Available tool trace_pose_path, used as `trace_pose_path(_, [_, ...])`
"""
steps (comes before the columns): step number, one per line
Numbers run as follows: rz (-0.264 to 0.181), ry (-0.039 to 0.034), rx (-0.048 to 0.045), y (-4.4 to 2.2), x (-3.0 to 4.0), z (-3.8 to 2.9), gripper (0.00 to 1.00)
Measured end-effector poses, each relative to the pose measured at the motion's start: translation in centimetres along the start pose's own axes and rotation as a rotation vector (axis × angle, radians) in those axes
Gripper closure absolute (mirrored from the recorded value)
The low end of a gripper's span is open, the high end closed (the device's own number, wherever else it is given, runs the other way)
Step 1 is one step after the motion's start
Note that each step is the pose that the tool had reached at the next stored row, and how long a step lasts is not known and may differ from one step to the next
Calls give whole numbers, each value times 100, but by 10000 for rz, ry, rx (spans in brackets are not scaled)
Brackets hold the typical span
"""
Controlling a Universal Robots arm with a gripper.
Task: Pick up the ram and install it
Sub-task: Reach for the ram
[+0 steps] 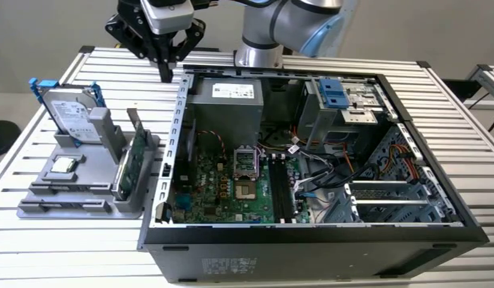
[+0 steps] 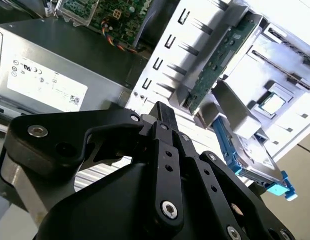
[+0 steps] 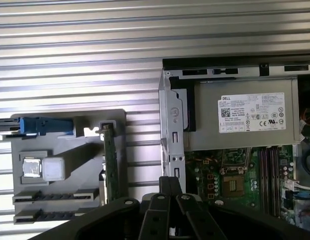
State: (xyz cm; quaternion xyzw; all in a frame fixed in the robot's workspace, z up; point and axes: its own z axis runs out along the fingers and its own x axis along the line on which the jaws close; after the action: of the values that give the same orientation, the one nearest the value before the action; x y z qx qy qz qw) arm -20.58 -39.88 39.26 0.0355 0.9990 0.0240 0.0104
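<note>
- ram (image 3: 57, 196): i take it to be the thin dark strip standing on edge in a long low slot of the tray (image 3: 69, 127), near the green card (image 3: 110, 165). this is a judgement, as no label shows on it.
- fingers: pressed together at the tips, with nothing between them. the gripper (image 1: 165, 77) hangs over the table (image 1: 71, 252) by the back corner of the case (image 1: 180, 120), well apart from that slot.
- step: the pick looks not yet begun.
- a grasp would call for the fingers spread and set across the thin strip, clear of the green card and the hard drive (image 1: 71, 114).
- hard to make out: whether the tray's other long slot holds anything, and whether the memory slots (image 1: 280, 189) are bare. in the first wrist view the gripper's body cuts off the tray's edge.
</note>
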Motion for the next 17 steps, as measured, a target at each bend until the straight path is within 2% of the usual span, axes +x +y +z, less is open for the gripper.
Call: trace_pose_path(17, [3, 1, 1, -20, 284, -7, 100])
